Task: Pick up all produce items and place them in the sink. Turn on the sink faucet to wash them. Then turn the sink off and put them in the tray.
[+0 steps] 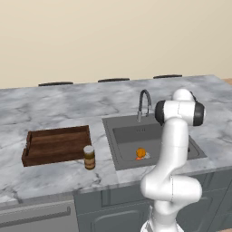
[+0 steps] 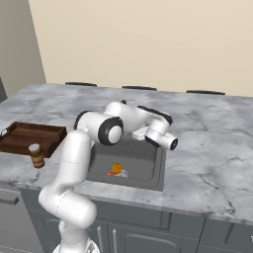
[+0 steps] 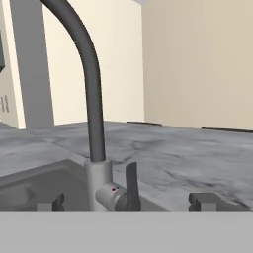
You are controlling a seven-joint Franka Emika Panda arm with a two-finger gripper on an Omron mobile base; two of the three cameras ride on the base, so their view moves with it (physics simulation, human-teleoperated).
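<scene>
The grey marble counter (image 1: 54, 108) carries the sink (image 1: 124, 136), where the round orange fruit (image 1: 141, 152) and the carrot-like piece (image 1: 138, 158) lie by the drain. The tray (image 1: 56, 144) waits well apart to the left, a brown jar (image 1: 89, 157) between. The faucet (image 3: 94, 99) looks stiff metal; its small lever (image 3: 131, 185) is probably the place to push. The fingers (image 3: 127, 201) stand wide, short of the base, holding nothing.

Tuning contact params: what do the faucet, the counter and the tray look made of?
Sink faucet: spout looks like dark matte metal, no shine; its base and round hub look like brushed silvery metal.
Counter: grey marble or a stone look-alike, with white veining and a smooth face.
Tray: dark brown wood, with plank-like slats.
</scene>
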